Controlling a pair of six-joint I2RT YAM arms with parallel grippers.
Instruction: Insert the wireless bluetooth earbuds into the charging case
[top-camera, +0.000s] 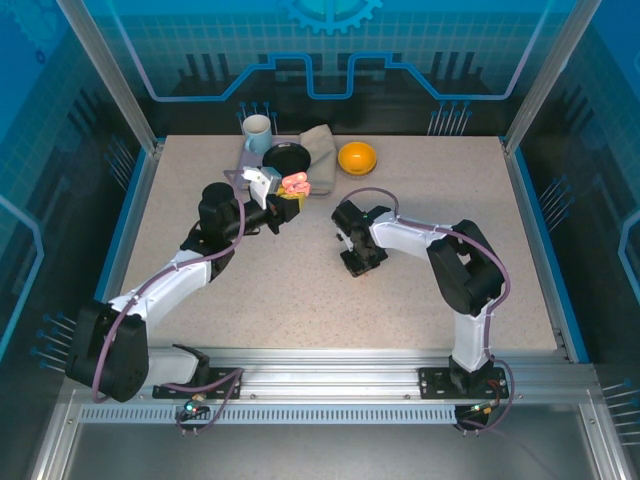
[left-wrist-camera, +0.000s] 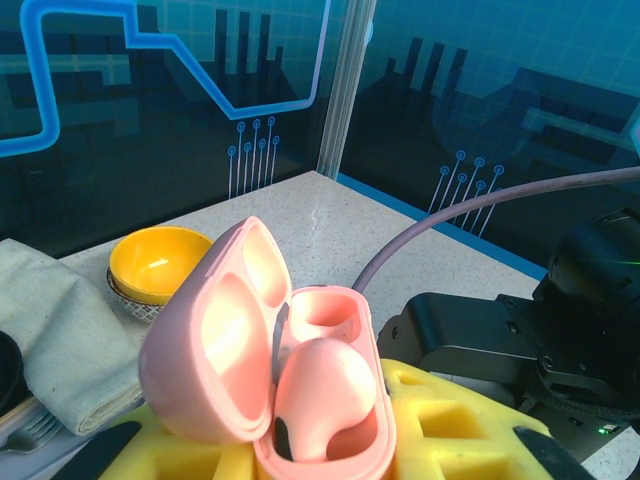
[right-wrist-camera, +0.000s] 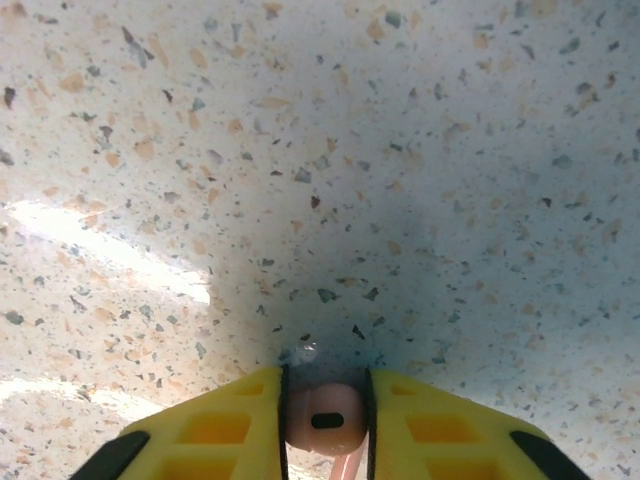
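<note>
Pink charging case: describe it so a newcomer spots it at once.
On the speckled table, look near the far edge, in front of the grey cloth and orange bowl. There the left gripper holds the pink charging case. Unlike its neighbours, it is a salmon-pink clamshell, lid open, one earbud seated inside.

Bright overhead light — white glare streaks the table (right-wrist-camera: 100, 245), close foreground soft.

The right gripper (right-wrist-camera: 325, 390) pinches a small salmon-pink plastic earbud (right-wrist-camera: 325, 422) between its yellow plastic fingers (right-wrist-camera: 215, 428), facing the pale speckled stone-look tabletop (right-wrist-camera: 350, 150).
</note>
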